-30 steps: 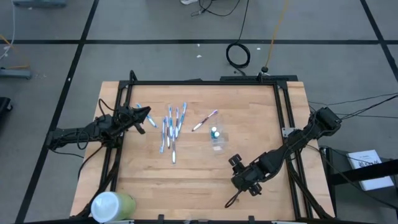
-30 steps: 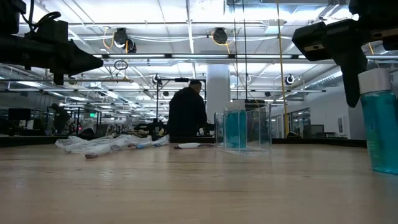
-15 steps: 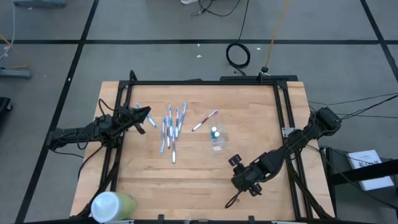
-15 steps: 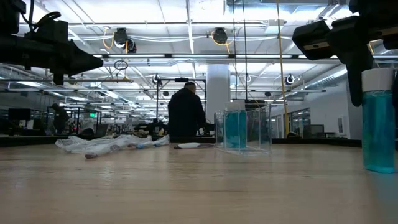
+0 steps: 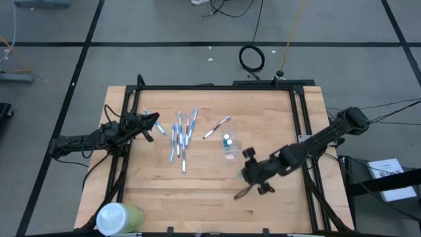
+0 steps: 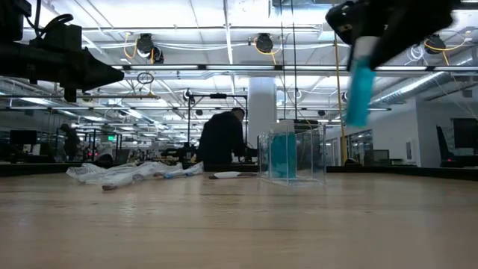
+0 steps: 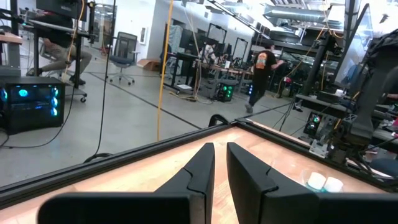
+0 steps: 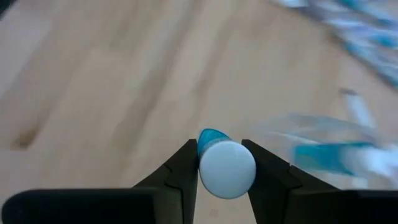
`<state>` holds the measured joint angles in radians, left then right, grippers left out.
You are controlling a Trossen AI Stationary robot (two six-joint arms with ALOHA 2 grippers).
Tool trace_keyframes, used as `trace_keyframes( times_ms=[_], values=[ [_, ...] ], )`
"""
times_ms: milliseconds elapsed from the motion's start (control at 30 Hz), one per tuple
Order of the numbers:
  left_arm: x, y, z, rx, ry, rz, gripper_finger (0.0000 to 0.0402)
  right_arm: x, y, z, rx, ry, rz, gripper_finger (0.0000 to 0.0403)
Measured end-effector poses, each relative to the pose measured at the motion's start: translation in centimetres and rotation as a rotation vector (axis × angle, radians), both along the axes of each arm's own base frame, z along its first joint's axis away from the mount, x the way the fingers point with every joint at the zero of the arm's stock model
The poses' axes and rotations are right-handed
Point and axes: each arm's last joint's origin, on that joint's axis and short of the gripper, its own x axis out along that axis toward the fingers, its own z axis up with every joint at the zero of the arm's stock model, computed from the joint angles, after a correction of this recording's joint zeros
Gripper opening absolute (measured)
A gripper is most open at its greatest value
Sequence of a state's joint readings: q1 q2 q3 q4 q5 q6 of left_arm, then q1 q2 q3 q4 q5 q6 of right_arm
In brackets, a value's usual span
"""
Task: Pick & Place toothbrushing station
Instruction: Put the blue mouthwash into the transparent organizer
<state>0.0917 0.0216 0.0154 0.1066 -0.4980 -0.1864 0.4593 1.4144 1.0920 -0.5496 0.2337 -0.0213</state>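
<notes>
A: Is there any writing or brand to read on the things?

B: No, I cannot read any. The tubes and brushes are too small for it.

A: Which containers do you see, and what is in them?

B: On the tabletop (image 5: 197,191) stands a small clear plastic cup (image 5: 229,150), near the middle. Two tubes with blue content and white caps stand in it; in the low view the blue shows through the clear wall. At the front left corner stands a large pale-green container (image 5: 118,218); its inside is not visible.

A: What does the right pincer do?

B: The right pincer (image 8: 225,163) is closed on a blue tube with a white cap (image 8: 226,168). In the low view this tube hangs tilted above the tabletop, touching nothing below. From above, the pincer is just in front of the cup.

A: And the left pincer?

B: The left pincer (image 7: 220,163) waits over the left edge of the tabletop; its fingers are nearly together and hold nothing.

A: Where are the brushes?

B: The blue-and-white toothbrushes (image 5: 181,135) lie in a loose group left of the cup. The pinkish-purple brush (image 5: 217,127) lies alone between them and the cup.
</notes>
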Motion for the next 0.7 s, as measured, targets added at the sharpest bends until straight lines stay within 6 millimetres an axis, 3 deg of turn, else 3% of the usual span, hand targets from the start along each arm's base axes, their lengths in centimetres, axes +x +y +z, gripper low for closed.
trace_keyframes(
  times_ms=[300,533,700],
  values=[
    [0.0,0.0,0.0,0.0,0.0,0.0,0.0047,-0.1,-7.0,3.8,-0.017,-0.169,-0.233,0.0098],
    [0.0,0.0,0.0,0.0,0.0,0.0,0.0047,1.0,-11.0,3.1,0.014,-0.118,-0.23,0.0098],
    [0.0,0.0,0.0,0.0,-0.001,0.0,0.0047,1.5,-12.5,2.5,-0.028,-0.091,-0.237,0.0098]
  ],
)
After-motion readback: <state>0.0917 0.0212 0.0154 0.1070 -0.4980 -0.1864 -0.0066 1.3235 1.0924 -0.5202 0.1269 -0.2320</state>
